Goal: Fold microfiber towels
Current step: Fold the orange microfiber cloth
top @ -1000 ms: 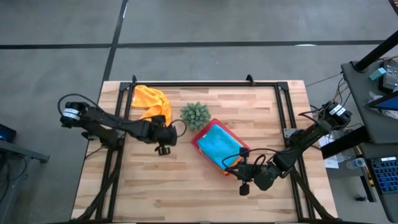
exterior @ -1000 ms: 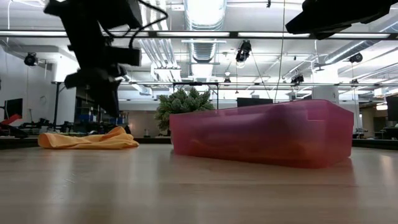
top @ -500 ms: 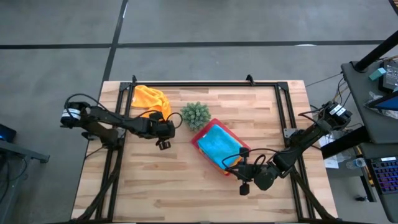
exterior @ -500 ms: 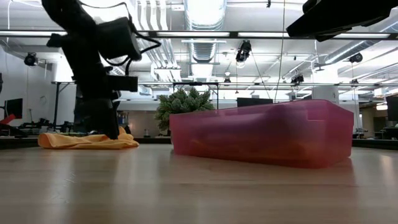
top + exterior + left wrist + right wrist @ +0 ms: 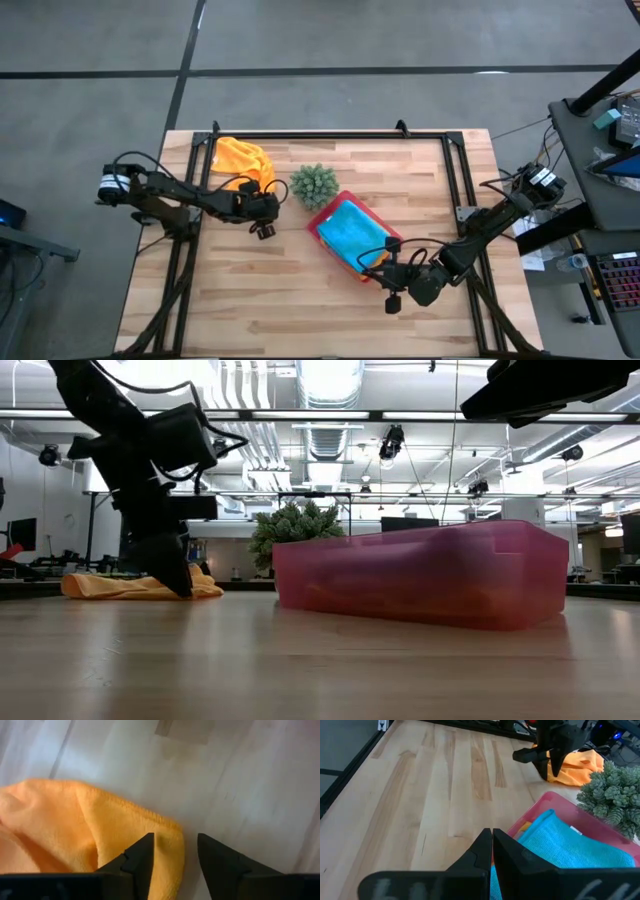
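The orange microfiber towel [image 5: 243, 160] lies crumpled at the far left of the table, and shows in the low view [image 5: 120, 587] and in the right wrist view [image 5: 580, 767]. My left gripper [image 5: 263, 228] is low at its near right corner, open, with that corner [image 5: 170, 837] between the fingers. A light blue towel [image 5: 350, 232] lies folded in the pink tray [image 5: 322, 212]. My right gripper [image 5: 491, 842] is shut on nothing near the tray's near corner [image 5: 392, 300]. My left gripper stands open astride the orange towel's corner [image 5: 170, 837], slanting down from the table's near side. One finger [image 5: 142, 857] lies over the cloth's edge. Whether either finger touches the cloth I cannot tell.
A small spiky green plant [image 5: 313, 184] stands between the orange towel and the pink tray. An orange-yellow cloth edge [image 5: 372, 258] shows under the blue towel in the tray. Black frame rails [image 5: 330, 135] run along the far and side edges. Bare wood lies at the near left.
My left gripper has come down to the table and a little toward the far edge, to the orange towel's near corner, tipping into a slant as it went. The towel has kept its place.
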Robot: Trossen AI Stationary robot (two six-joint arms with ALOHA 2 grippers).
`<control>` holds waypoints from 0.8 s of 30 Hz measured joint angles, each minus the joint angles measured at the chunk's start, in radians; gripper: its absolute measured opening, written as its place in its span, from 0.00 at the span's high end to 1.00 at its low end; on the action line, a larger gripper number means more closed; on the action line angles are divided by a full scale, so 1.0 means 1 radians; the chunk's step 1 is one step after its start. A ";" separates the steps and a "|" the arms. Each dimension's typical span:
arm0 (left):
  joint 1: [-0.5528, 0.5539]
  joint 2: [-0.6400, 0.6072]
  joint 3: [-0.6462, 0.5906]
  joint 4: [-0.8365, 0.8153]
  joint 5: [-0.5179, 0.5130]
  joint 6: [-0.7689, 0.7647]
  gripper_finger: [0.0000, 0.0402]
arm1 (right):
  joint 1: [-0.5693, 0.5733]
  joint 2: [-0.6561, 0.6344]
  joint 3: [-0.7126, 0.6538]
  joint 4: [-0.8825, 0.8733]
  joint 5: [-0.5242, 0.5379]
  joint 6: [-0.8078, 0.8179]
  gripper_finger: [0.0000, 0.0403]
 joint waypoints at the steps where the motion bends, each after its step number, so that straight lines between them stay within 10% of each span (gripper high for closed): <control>1: 0.001 0.000 -0.004 0.001 0.000 -0.008 0.67 | 0.000 0.000 0.000 0.000 0.000 0.000 0.98; 12: 0.001 0.000 -0.006 0.009 0.001 -0.022 0.98 | 0.000 0.000 0.000 0.000 0.000 0.001 0.98; 24: -0.143 -0.002 0.059 0.008 0.215 -0.109 1.00 | -0.014 0.044 0.006 0.004 -0.002 0.153 0.95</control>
